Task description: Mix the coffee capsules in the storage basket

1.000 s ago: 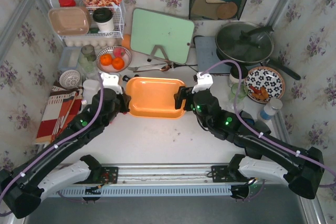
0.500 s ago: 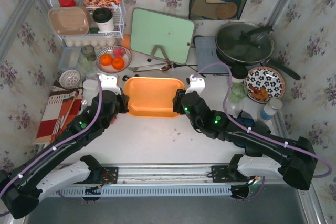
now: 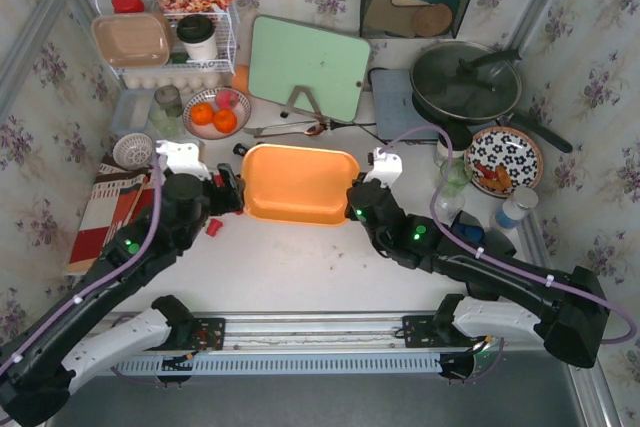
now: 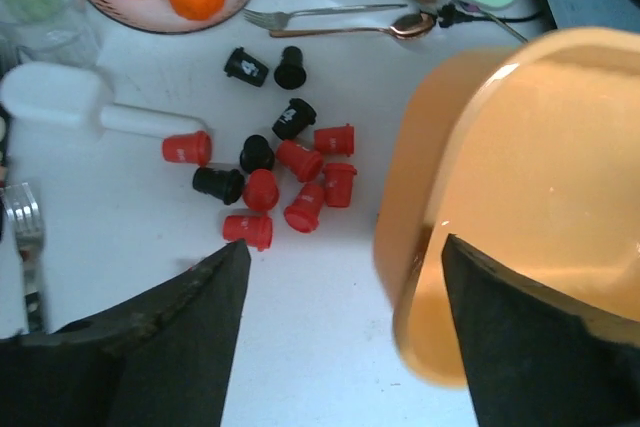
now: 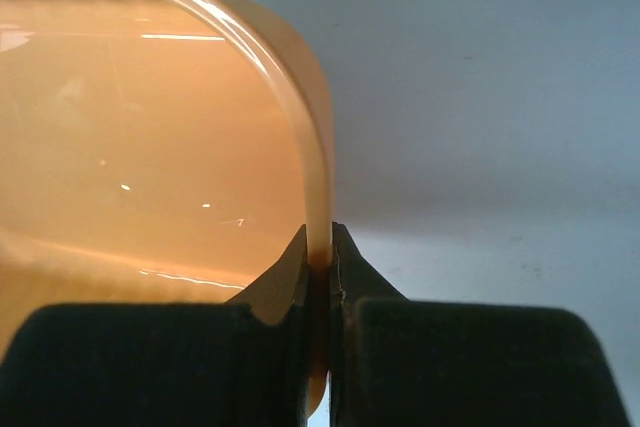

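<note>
Inside right pincer [image 5: 320,249]: storage basket [image 5: 150,147] rim

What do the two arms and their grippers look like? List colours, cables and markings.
The left arm and right arm are black jointed links with small green lights, rising from white base sections. A lilac cable runs along each, fastened by white ties. Each wrist carries a white boxy module. The left gripper and right gripper have matte black, blocky fingers.
</note>
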You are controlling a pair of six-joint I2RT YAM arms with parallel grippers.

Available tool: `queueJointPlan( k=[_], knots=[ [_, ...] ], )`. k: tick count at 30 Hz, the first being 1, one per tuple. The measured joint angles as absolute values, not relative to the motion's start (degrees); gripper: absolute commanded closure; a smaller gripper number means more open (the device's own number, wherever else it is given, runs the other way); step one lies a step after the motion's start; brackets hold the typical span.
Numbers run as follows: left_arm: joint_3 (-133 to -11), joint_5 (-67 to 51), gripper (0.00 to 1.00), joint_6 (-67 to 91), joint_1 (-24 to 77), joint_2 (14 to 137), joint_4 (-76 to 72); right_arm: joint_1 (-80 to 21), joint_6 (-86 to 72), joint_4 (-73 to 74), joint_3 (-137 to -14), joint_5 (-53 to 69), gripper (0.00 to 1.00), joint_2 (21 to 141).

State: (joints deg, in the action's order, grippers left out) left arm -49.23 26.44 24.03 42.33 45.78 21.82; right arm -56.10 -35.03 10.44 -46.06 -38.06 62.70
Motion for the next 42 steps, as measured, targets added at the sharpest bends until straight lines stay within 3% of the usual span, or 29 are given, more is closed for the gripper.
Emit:
queueJointPlan(
  k=[4,11,24,42],
  knots=[
    [-55.05,28.42,0.19,24.12,42.28,43.00,29.32,-53.19,-36.18,12.12,-44.82,-40.07,1.00,61.49],
    [-60.49,27.79,0.19,19.73,42.24,35.75,40.73,-39.68,-37.71,12.75,-40.69,-35.14,1.00,59.92],
    [-49.36,28.84,0.19,12.05,42.28,26.87,46.35,-22.76,-37.91,8.64,-36.75,-21.93,1.00,66.70],
    [-47.13,27.14,0.19,8.67,42.02,25.58,45.04,-20.58,-46.81,11.00,-44.10,-20.40,1.00,80.95]
  ],
)
